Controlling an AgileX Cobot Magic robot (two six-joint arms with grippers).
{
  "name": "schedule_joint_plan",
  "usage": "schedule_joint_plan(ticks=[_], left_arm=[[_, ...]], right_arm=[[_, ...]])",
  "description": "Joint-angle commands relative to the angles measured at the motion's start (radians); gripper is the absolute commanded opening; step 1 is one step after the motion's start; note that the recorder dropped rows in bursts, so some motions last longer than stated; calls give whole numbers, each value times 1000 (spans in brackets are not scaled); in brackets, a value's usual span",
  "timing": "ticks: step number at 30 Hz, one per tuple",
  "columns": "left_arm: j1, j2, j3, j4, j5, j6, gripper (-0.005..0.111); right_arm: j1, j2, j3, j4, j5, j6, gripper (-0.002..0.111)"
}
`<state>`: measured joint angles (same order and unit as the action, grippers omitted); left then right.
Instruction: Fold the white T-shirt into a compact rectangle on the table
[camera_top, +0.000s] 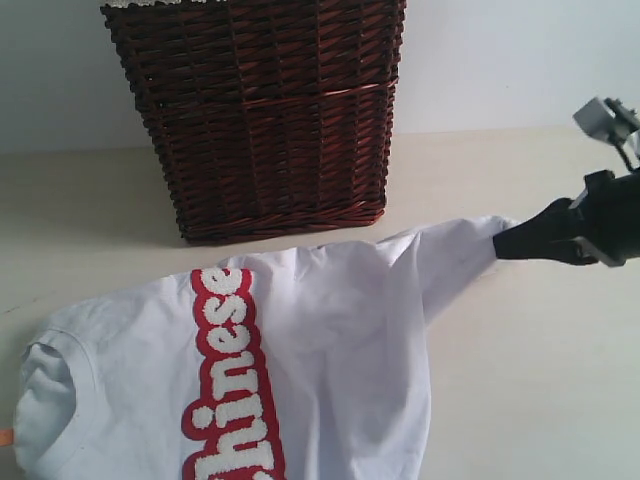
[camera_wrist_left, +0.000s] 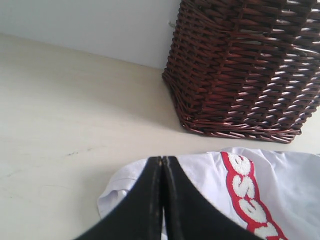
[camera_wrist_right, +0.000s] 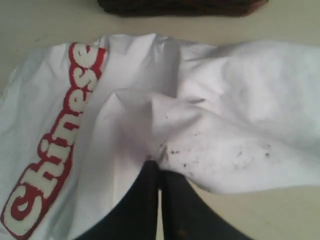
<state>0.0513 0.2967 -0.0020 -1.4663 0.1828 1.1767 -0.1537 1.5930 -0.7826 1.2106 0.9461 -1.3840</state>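
A: Jaws of the right gripper (camera_top: 507, 243) are clamped on the bottom hem of the white T-shirt (camera_top: 340, 330); the hem is drawn out to the right.
B: And the left gripper (camera_wrist_left: 162, 161)?
A: Jaws pressed together, nothing between them, above the shirt's edge.
B: Shirt position?
A: Lying on the bench (camera_top: 530, 380), just in front of the dark wicker basket (camera_top: 260, 120). Red lettering up, collar at left.

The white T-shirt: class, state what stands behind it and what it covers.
Behind the white T-shirt stands a dark wicker basket on the table. The shirt hides the table beneath it.
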Motion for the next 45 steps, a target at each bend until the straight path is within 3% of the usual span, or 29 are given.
schedule_joint_plan(ticks=[1, 10, 22, 25, 31, 38, 40, 44, 45], left_arm=[[-4, -7, 2, -3, 5, -3, 0], [-4, -7, 2, -3, 5, -3, 0], [-4, -7, 2, -3, 5, -3, 0], [-4, -7, 2, -3, 5, -3, 0], [-4, -7, 2, -3, 5, -3, 0], [-4, -7, 2, -3, 5, -3, 0], [-4, -7, 2, -3, 5, -3, 0], [-4, -7, 2, -3, 5, -3, 0], [-4, -7, 2, -3, 5, -3, 0]], right_arm=[[-5, -151, -4, -45, 19, 54, 0], [-5, -339, -4, -119, 7, 249, 0], [-5, -417, -2, -593, -110, 315, 0], [-5, -359, -2, -584, -256, 313, 0], [-3, -221, -2, -370, -576, 305, 0], [-3, -95, -2, -322, -621, 305, 1], [-3, -79, -2, -336, -599, 299, 8], [2, -81, -2, -294, -628, 176, 49], [2, -86, -2, -293, -649, 174, 52]])
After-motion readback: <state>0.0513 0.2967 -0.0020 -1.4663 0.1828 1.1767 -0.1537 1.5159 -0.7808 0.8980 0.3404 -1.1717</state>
